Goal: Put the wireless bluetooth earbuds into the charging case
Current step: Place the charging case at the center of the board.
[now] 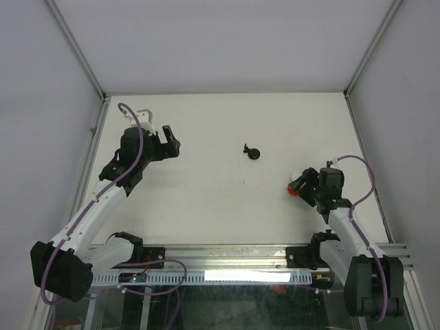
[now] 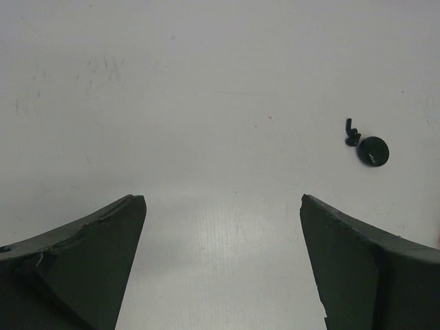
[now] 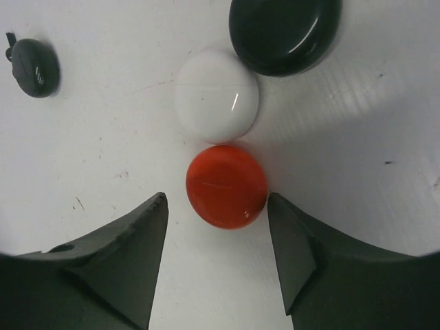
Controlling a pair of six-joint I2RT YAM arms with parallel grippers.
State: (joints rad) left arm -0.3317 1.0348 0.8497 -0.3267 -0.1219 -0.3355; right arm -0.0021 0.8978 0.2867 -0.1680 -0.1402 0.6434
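At upper left of the overhead view, note the left gripper (image 2: 223, 199), jaws spread wide and holding nothing. At centre, one black earbud (image 1: 246, 147) lies just beside a small black case (image 1: 256, 155). At right, the right gripper (image 3: 216, 197) stands parted, its fingers either side of a red case (image 3: 227, 187).
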